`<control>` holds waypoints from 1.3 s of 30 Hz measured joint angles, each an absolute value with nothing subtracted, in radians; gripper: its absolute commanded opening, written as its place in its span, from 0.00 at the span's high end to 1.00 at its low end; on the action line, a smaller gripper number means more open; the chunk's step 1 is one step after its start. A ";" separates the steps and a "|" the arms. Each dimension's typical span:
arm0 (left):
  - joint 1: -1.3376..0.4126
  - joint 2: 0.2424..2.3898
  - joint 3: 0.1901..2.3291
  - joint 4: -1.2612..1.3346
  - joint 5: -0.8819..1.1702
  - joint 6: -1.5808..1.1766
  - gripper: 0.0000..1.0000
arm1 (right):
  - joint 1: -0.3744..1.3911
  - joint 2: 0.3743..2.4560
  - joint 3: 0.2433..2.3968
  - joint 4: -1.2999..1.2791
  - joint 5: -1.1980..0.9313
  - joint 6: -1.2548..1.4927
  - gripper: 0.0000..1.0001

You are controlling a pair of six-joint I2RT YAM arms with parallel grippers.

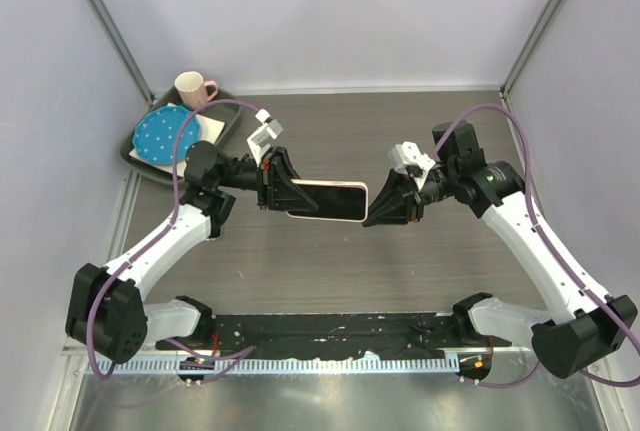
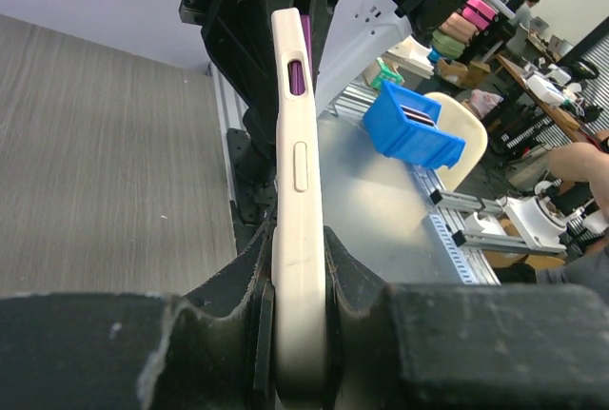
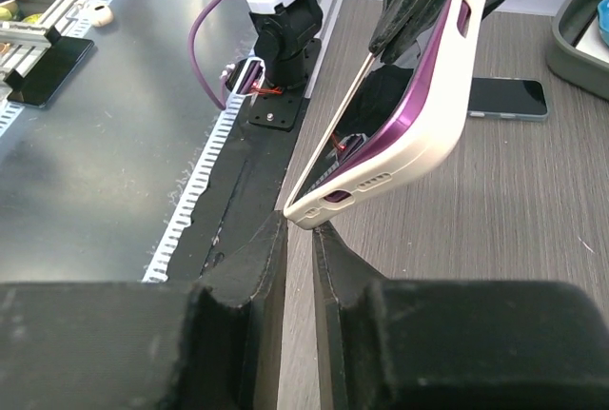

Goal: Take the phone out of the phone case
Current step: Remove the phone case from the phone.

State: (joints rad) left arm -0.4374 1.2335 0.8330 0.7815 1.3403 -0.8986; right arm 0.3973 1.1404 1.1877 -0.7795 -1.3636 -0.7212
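Note:
The phone, dark screen showing, sits in a cream-pink phone case and hangs level above the table between both arms. My left gripper is shut on the case's left end. In the left wrist view the case runs upward edge-on from between my fingers. My right gripper meets the right end. Its jaws stand almost together, pinching the lower corner of the case. There the purple phone shows along the rim, the case bowed slightly off it.
A grey tray at the back left holds a blue dotted plate and a pink mug. A dark flat phone-like slab lies on the table under my left arm. A black mat runs along the near edge.

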 measured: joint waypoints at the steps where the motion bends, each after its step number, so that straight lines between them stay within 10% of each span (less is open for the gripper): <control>1: -0.439 1.234 0.833 0.781 1.344 -0.902 1.00 | 0.397 1.139 1.188 -0.789 -1.364 -0.733 0.99; 6: -0.439 1.234 0.833 0.783 1.346 -0.905 1.00 | 0.399 1.139 1.203 -0.821 -1.343 -0.751 0.65; 11: -0.438 1.234 0.833 0.731 1.336 -0.851 1.00 | 0.399 1.134 1.226 -0.810 -1.318 -0.715 0.52; 32: -0.416 1.233 0.833 0.659 1.277 -0.785 1.00 | 0.420 1.117 1.066 -0.524 -1.269 -0.384 0.57; 39: -0.416 1.233 0.833 0.661 1.277 -0.785 1.00 | 0.420 1.126 1.087 -0.480 -1.267 -0.329 0.73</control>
